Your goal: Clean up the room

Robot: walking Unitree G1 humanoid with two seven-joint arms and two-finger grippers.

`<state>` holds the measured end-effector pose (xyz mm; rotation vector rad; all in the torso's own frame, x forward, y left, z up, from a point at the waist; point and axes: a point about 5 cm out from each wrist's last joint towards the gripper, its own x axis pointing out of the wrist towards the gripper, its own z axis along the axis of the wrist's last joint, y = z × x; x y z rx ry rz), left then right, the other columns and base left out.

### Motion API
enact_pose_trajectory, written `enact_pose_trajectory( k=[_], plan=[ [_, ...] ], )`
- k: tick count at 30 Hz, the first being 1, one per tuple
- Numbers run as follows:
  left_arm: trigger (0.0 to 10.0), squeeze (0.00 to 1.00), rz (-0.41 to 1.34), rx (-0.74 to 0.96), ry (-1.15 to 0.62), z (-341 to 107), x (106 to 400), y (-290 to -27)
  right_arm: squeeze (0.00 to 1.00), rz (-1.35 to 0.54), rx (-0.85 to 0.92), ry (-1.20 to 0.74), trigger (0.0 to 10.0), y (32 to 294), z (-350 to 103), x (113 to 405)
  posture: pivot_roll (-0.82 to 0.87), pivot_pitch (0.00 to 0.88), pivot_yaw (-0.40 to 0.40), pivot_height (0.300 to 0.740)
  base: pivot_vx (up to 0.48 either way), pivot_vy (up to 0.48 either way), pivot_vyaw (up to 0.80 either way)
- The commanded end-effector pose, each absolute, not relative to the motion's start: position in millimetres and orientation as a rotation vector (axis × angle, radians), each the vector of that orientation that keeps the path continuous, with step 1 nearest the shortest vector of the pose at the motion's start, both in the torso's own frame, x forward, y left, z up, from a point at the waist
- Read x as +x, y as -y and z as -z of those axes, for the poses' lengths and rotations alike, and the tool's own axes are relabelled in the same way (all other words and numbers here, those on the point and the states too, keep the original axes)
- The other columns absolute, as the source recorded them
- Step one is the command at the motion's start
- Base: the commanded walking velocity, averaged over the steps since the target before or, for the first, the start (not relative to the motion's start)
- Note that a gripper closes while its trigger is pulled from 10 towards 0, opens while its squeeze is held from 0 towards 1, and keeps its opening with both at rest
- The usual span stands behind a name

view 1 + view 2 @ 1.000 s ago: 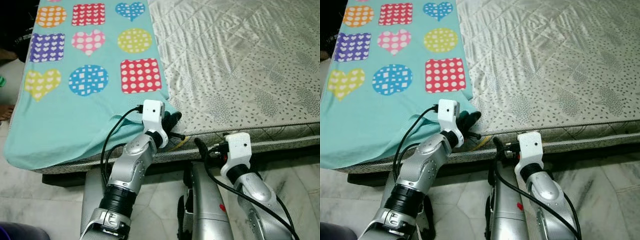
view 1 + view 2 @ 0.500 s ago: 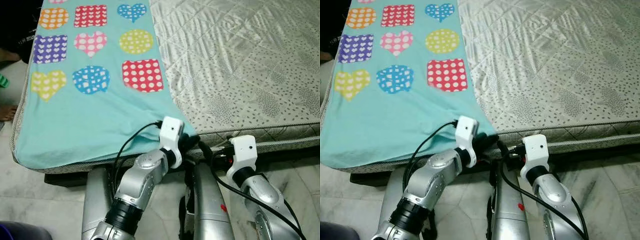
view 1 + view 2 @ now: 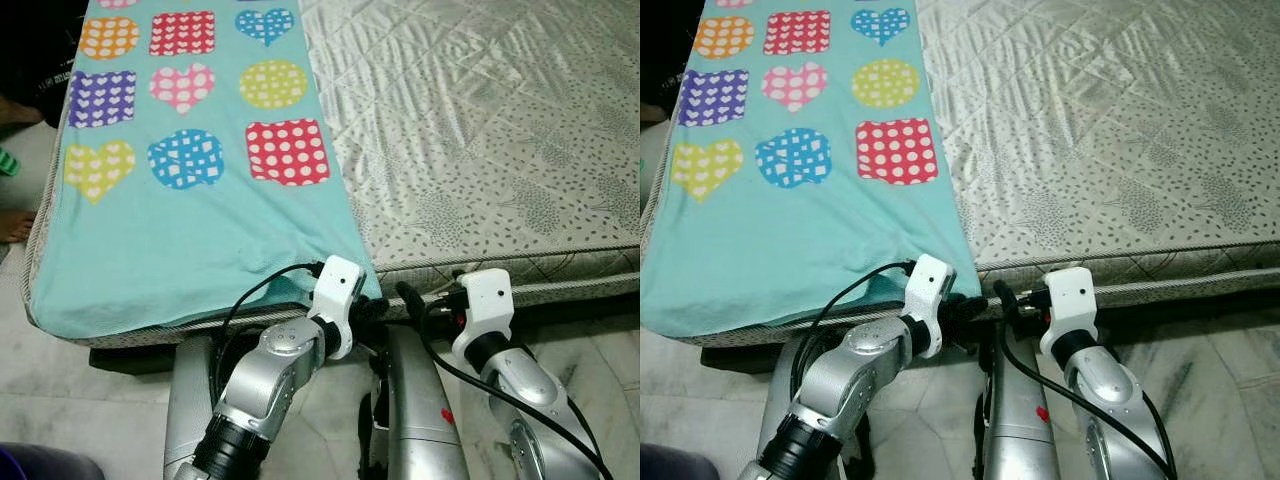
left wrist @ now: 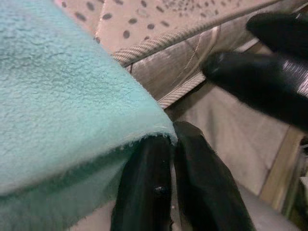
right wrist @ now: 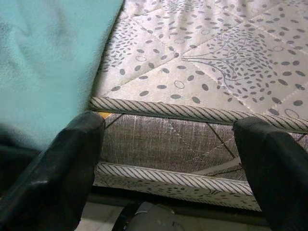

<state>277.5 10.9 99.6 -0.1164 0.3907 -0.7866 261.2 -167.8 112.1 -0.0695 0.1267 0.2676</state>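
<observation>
Pulled nearer the bed's edge, the blanket lies flatter, its corner clamped in the left pincer. Right pincer hangs beside it, fingers apart, facing the mattress side.

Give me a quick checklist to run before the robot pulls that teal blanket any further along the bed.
1. Left gripper pinching the teal blanket at its corner: ok.
2. Right gripper jaws apart, holding nothing: ok.
3. Right gripper facing the mattress side, beside the blanket: ok.
4. Blanket lying flat on top: mostly ok, slight wrinkle near the corner.
5. Grip firm enough to hold: cannot tell.
</observation>
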Motion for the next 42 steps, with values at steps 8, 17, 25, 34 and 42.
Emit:
enact_pose_trajectory(
  k=[8,17,25,34,42],
  plan=[
    [10.0,1.0,0.746,-0.02,-0.388,-92,276,-23,0.0,-0.27,-0.069,-0.146,10.0,167,-106,262,-0.15,0.259,-0.001,0.522,0.0,0.0,0.0],
    [10.0,1.0,0.915,-0.013,-0.29,-126,257,-23,0.0,-0.259,-0.079,-0.128,10.0,169,-108,270,-0.14,0.243,0.001,0.522,0.0,0.0,0.0],
    [10.0,1.0,0.93,0.024,-0.242,-138,231,-39,0.0,-0.261,-0.076,-0.115,10.0,165,-108,276,-0.12,0.233,0.002,0.522,0.0,0.0,0.0],
    [10.0,1.0,0.386,-0.026,-0.246,-126,242,-118,0.0,-0.246,-0.079,-0.111,10.0,167,-106,278,-0.1,0.228,0.007,0.522,0.0,0.0,0.0],
    [10.0,1.0,0.337,-0.01,-0.206,-130,274,-128,0.0,-0.245,-0.076,-0.105,10.0,165,-106,278,-0.11,0.224,0.001,0.522,0.0,0.0,0.0]
  ],
)
